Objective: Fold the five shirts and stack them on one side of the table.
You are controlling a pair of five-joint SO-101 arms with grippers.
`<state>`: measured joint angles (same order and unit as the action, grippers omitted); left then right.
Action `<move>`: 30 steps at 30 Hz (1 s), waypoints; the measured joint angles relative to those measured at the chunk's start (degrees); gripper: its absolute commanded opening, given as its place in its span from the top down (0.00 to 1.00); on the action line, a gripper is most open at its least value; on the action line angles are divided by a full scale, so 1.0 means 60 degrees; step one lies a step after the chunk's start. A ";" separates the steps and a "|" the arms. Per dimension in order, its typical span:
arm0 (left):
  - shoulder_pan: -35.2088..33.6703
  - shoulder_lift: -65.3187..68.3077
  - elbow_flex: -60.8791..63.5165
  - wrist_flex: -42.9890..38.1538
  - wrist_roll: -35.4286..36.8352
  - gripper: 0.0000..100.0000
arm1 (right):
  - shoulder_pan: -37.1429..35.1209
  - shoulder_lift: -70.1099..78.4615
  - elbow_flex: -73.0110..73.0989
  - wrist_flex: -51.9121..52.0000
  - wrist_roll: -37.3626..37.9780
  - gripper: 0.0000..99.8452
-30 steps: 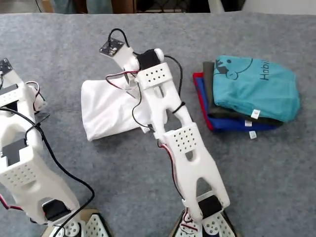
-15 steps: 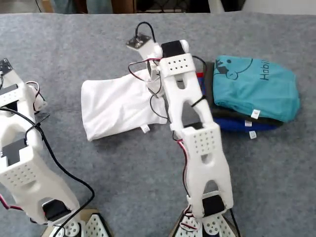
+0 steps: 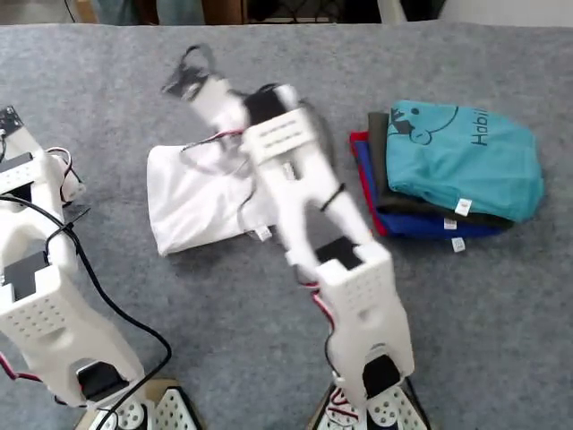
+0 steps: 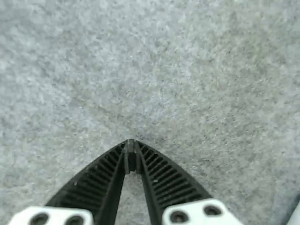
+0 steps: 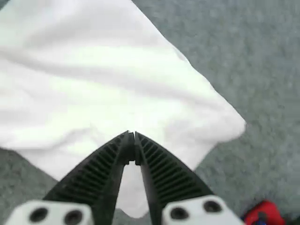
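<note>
folded white shirt lies flat mid-table on grey felt table, just left of the shirt stack, teal on top. right gripper hangs over the white shirt, jaws clenched, empty. left gripper clenched over bare felt.

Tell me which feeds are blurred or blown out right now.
High view: the right arm is smeared from elbow to wrist above the white shirt; the stack and left arm read clean. Right wrist view: the shirt is glaring, its folds washed out, behind the shut right tool. Left wrist view: even light, no glare, left tool shut over the table.
</note>
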<state>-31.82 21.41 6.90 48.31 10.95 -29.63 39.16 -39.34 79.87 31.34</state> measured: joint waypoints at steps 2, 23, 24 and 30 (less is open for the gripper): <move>0.0000 0.0000 0.0000 0.0000 0.0000 0.97 | -0.0132 0.0381 0.0000 -0.0366 -0.0088 0.98; 0.0000 0.0000 0.0000 0.0000 0.0000 0.97 | 0.1363 0.0513 0.0366 0.3399 -0.0791 0.99; 0.0000 0.0000 0.0000 0.0000 0.0000 0.97 | 0.1626 0.0337 0.0615 0.3414 -0.0791 0.99; 0.0000 0.0000 0.0000 0.0000 0.0000 0.97 | 0.2535 -0.0513 0.1509 0.3238 -0.0835 0.99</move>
<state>-31.82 21.41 6.90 48.31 10.95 -14.42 36.09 -30.29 99.30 26.33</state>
